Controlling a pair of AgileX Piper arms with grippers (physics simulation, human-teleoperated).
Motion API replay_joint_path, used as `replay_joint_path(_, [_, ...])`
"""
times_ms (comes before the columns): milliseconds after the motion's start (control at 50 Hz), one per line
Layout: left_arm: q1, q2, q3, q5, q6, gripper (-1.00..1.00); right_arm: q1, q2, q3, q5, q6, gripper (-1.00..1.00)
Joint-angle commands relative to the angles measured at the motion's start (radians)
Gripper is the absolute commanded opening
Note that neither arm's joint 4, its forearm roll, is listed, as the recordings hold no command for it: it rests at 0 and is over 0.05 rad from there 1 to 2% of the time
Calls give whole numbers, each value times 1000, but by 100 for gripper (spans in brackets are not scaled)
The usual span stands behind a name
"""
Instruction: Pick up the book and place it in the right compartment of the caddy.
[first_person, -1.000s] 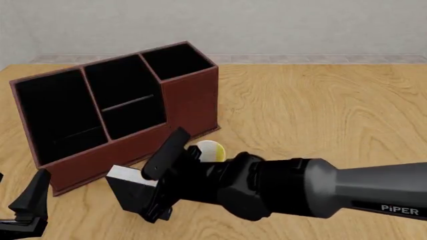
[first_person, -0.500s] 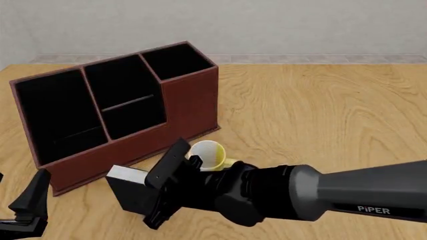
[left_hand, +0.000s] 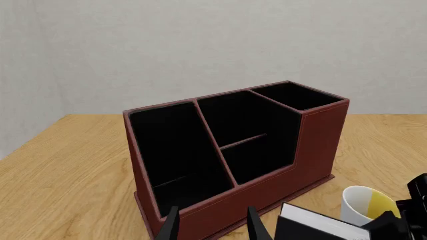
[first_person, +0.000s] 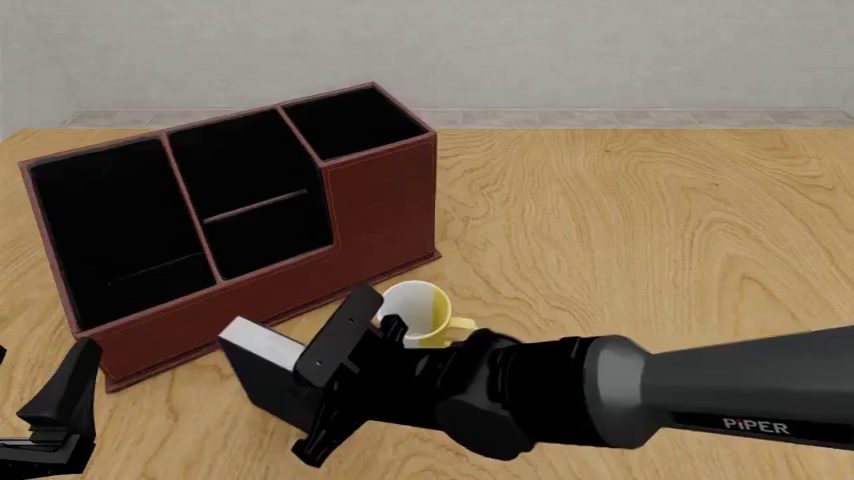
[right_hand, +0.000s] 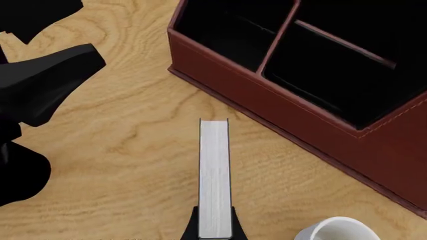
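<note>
The black book (first_person: 267, 375) with its white page edge (right_hand: 215, 175) stands on the table just in front of the reddish-brown caddy (first_person: 380, 215). My right gripper (first_person: 327, 385) is shut on the book, one finger on each cover, as the right wrist view (right_hand: 215, 231) shows. The caddy's right compartment (first_person: 354, 120) is the narrow far end section, black inside; it also shows in the left wrist view (left_hand: 297, 95). My left gripper (first_person: 60, 415) is open and empty at the near left; in its own view (left_hand: 213, 227) it faces the caddy (left_hand: 320, 145) and sees the book (left_hand: 320, 227).
A white mug with a yellow inside (first_person: 414, 308) lies on its side between the book and the caddy's right end, close to my right wrist; it also shows in both wrist views (left_hand: 363, 202) (right_hand: 333, 231). Bare wooden table (first_person: 641, 230) stretches to the right.
My right arm has sunk lower in the front view, uncovering the mug. The held book has shifted a little up and toward the caddy. The left arm has not moved.
</note>
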Motion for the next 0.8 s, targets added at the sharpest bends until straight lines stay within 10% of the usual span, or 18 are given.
replay_joint_path(20, [0, 0, 0, 0, 0, 100, 18, -51, -9, 26, -9, -100])
replay_joint_path(800, [0, 0, 0, 0, 0, 100, 30, -366, -106, 272, -73, -100])
